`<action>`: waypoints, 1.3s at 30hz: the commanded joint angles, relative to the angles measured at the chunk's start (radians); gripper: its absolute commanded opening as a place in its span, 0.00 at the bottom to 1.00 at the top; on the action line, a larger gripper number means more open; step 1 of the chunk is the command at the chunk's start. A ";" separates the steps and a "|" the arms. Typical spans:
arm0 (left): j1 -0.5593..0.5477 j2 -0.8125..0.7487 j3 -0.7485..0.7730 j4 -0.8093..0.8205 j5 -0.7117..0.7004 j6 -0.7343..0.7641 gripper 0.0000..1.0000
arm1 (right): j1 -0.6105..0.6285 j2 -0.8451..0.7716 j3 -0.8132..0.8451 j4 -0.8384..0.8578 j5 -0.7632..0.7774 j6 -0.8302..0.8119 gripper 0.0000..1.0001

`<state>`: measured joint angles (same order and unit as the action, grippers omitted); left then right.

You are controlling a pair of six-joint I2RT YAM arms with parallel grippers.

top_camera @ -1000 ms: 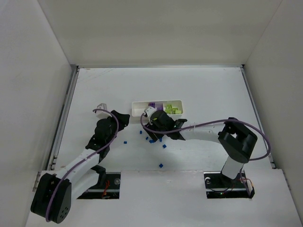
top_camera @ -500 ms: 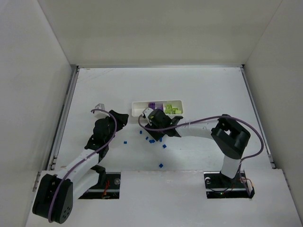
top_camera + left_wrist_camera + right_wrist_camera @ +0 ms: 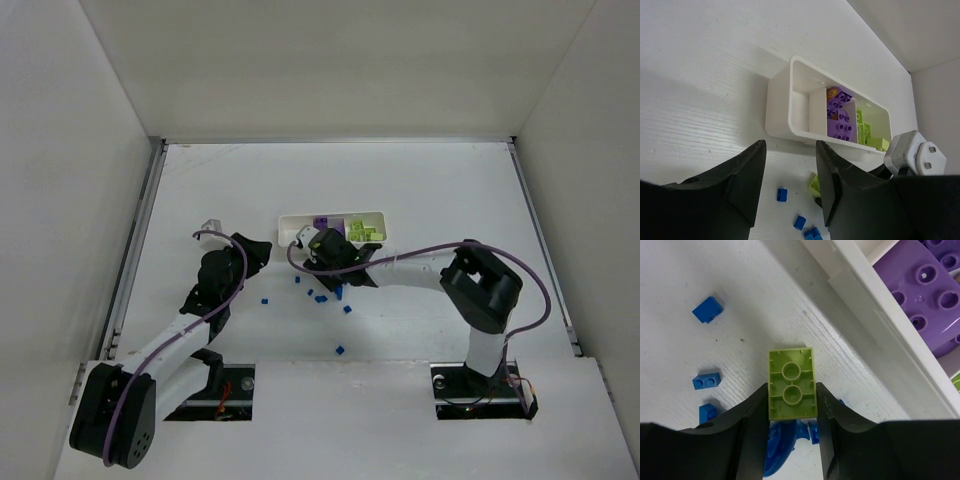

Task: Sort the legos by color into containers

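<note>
1. Gripping a lime-green brick (image 3: 791, 390) by its long sides, the right claw (image 3: 791, 396) sits just beside the near wall of the white tray (image 3: 782, 110).
2. Over the last second this arm has hardly shifted beside the tray, and it has only just closed on the brick.
3. It now faces the purple blocks (image 3: 920, 295). The lime-green pile (image 3: 365, 232) fills the neighbouring compartment, so a sideways shift looks needed before release.
4. The left claw (image 3: 790, 150) has barely moved: it is part open and holds nothing, above the worktop (image 3: 700, 100).
5. The blue pieces are all unsorted on the worktop, and the end compartment looks empty.
</note>
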<state>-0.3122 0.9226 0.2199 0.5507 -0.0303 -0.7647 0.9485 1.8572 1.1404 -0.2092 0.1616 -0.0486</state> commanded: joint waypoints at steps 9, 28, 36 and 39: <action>0.003 0.004 -0.014 0.060 0.007 -0.007 0.42 | -0.043 -0.283 -0.073 0.169 0.097 0.058 0.27; -0.037 0.041 0.006 0.037 -0.065 0.042 0.41 | -0.281 -0.219 -0.111 0.300 0.230 0.173 0.35; -0.130 0.056 0.045 -0.029 -0.207 0.133 0.36 | -0.279 -0.233 -0.146 0.340 0.219 0.185 0.48; -0.169 0.045 0.050 -0.047 -0.293 0.175 0.35 | -0.276 -0.251 -0.177 0.364 0.213 0.194 0.53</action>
<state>-0.4522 0.9806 0.2256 0.5095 -0.2180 -0.6582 0.6735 1.6447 0.9871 0.0807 0.3676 0.1272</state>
